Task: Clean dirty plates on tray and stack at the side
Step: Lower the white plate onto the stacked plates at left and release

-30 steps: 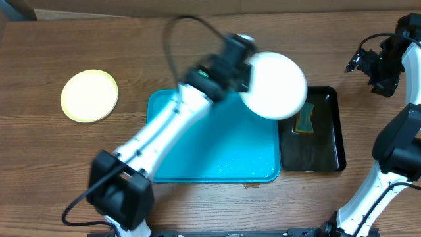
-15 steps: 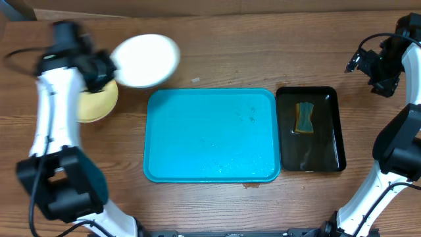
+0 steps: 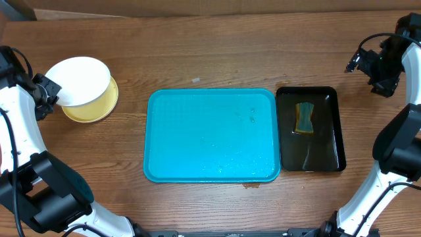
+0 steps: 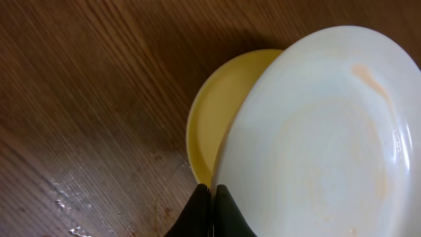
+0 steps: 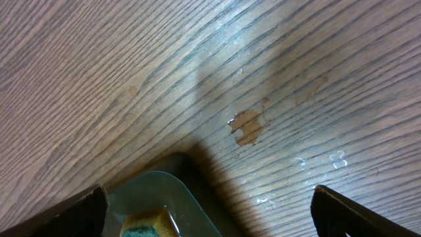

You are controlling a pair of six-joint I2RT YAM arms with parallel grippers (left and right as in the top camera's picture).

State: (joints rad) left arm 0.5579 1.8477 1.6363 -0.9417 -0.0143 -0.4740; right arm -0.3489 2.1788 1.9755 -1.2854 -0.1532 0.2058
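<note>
My left gripper (image 3: 49, 92) is shut on the rim of a white plate (image 3: 80, 80) and holds it tilted just above the pale yellow plate (image 3: 99, 108) at the table's left. In the left wrist view the white plate (image 4: 322, 138) shows faint orange smears and covers most of the yellow plate (image 4: 217, 112), with my fingertips (image 4: 213, 197) pinching its edge. The turquoise tray (image 3: 210, 135) lies in the middle with only water drops on it. My right gripper (image 3: 368, 66) is open and empty, raised at the far right. A third plate is not in view.
A black tray (image 3: 325, 151) holding a yellow-green sponge (image 3: 304, 117) sits right of the turquoise tray; its corner and the sponge (image 5: 148, 224) show in the right wrist view. Wet spots and a brown stain (image 5: 248, 126) mark the wood.
My left arm swung the white plate from over the tray's right side across to the far left, and it now hangs over the yellow plate. The right arm has not moved.
</note>
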